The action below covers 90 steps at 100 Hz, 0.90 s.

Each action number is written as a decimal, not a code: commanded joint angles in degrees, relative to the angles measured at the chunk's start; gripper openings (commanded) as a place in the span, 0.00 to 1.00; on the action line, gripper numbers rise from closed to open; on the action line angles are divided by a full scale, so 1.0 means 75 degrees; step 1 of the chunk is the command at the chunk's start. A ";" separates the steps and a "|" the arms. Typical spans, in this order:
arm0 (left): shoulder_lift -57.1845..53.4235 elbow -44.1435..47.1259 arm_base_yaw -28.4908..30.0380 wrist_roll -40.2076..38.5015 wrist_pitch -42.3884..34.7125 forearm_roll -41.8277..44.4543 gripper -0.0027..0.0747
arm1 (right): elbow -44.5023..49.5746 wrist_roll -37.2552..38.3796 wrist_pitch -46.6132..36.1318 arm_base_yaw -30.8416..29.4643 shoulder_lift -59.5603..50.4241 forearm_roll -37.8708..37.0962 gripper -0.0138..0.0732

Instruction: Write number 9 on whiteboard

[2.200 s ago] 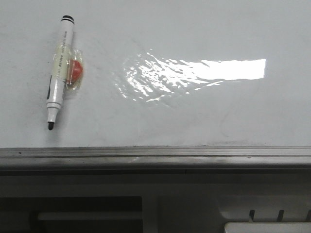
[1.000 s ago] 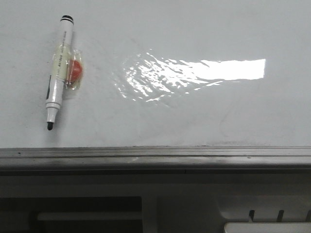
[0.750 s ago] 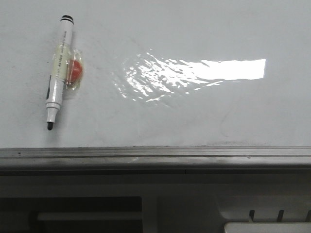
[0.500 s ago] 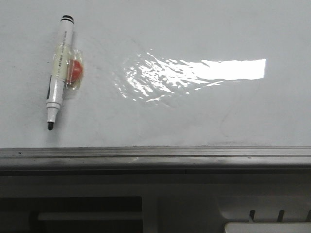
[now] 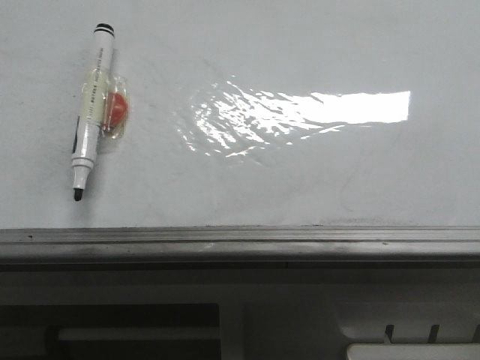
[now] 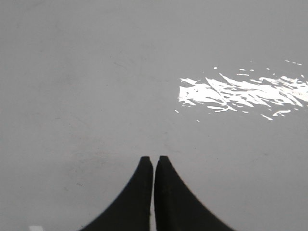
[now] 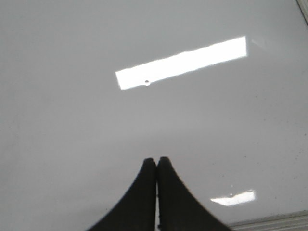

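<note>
Front view: whiteboard [image 5: 300,187] is lying flat, glare streaking its middle; a marker [image 5: 91,112] is resting uncapped near its far left corner, and no written 9 is showing. Left wrist view: left gripper [image 6: 154,160] is hovering over bare board, jaws pressed together, empty. Right wrist view: right gripper [image 7: 157,160] is doing likewise, jaws closed on nothing.

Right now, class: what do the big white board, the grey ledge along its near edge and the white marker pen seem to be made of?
The big white board: probably a glossy coated surface, given its bright mirror-like glare.
The grey ledge: likely brushed metal, from its dull sheen and straight ridges.
The white marker pen: apparently smooth plastic, with a dark tip.
</note>
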 commanded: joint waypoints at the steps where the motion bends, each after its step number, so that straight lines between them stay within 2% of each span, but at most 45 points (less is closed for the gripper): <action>1: -0.0199 0.0304 -0.0024 -0.0089 -0.0681 -0.0076 0.01 | 0.0175 -0.0018 -0.0632 -0.0020 -0.0092 -0.0102 0.08; 16: -0.0199 0.0169 -0.0024 -0.0135 -0.0682 -0.0376 0.01 | -0.0142 -0.0076 -0.0271 -0.0020 0.0184 -0.0361 0.08; 34: 0.0090 -0.0580 -0.0024 -0.0135 0.0238 -0.0315 0.01 | -0.0960 -0.0135 -0.0090 -0.0020 0.1018 -0.1064 0.08; 44: 0.0468 -0.1151 -0.0024 -0.0052 0.0751 -0.0251 0.01 | -0.1508 -0.0119 0.0453 -0.0020 0.1646 -0.0834 0.08; 58: 0.0989 -0.1605 -0.0040 -0.0052 0.0908 -0.0448 0.01 | -0.2266 -0.0119 0.1643 -0.0020 0.2528 -0.0801 0.08; 72: 0.1296 -0.1677 -0.0352 0.0028 0.0872 -0.0393 0.02 | -0.2358 -0.0119 0.1742 0.0034 0.2883 -0.0555 0.08; 80: 0.1416 -0.1677 -0.0580 0.0158 0.0836 -0.0407 0.13 | -0.2358 -0.0119 0.1783 0.0034 0.2884 -0.0465 0.08; 90: 0.1472 -0.1677 -0.0910 0.0158 0.0558 -0.0407 0.40 | -0.2358 -0.0119 0.1732 0.0034 0.2884 -0.0465 0.08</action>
